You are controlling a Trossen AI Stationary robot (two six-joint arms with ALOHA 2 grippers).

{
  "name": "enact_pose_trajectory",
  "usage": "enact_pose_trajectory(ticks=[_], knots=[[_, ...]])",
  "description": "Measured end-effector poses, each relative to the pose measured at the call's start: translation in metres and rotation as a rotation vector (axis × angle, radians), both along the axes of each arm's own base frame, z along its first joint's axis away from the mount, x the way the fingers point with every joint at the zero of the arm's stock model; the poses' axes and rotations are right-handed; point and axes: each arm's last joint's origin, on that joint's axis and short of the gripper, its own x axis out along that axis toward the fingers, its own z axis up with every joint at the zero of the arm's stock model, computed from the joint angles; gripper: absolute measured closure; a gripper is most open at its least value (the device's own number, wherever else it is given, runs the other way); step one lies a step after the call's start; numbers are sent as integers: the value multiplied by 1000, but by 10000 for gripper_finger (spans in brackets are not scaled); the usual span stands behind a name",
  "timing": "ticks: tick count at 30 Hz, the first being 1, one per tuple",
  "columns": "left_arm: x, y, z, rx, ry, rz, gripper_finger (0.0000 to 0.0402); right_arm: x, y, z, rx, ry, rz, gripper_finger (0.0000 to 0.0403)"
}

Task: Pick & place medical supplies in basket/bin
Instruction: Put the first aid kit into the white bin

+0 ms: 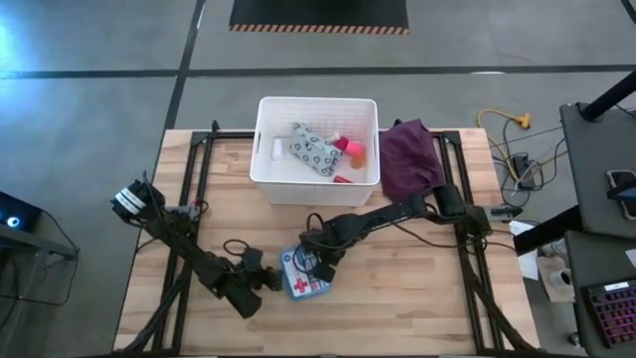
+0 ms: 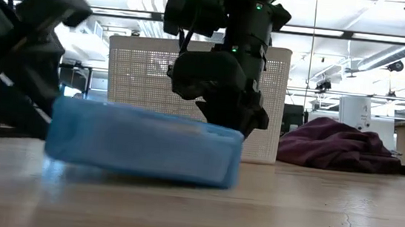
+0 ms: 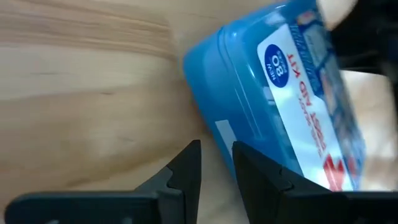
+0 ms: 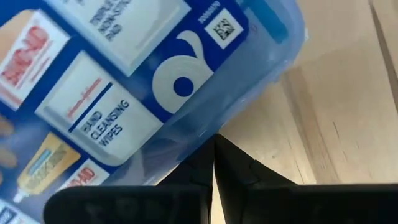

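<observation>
The blue first aid kit point(image 1: 305, 275) lies slightly tilted on the table point(image 1: 417, 298), well short of the white basket point(image 1: 266, 149). The right claw point(image 1: 316, 261) presses on it with fingers shut, holding nothing, and the left claw point(image 1: 266, 282), fingers narrowly parted, sits at its edge. With no real grip on either side, a nudge could just slide or tip the box.

We see a grey concrete floor point(image 1: 89, 109) crossed by dark lines, with a black mat edged in orange stripes point(image 1: 318, 14) at the far side. Beyond the butcher-block table point(image 1: 397, 298), ceiling lights point(image 2: 362, 6) glow over an open workshop.
</observation>
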Motion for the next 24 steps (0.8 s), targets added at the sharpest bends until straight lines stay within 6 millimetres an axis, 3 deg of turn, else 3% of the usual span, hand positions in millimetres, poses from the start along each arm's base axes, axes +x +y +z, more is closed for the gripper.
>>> enact_pose_trajectory(ticks=[8,11,16,24], knots=[[10,-5,24,46,-112,8,321,-7,-1,-9,-7,42,-4,395],[16,-5,43,125,-210,50,320,-8,-1,-10,-7,44,4,394],[23,2,58,272,-205,37,320,-9,-2,-11,-21,45,6,394],[26,8,57,296,-183,21,320,-10,-1,-8,-60,41,-7,394]])
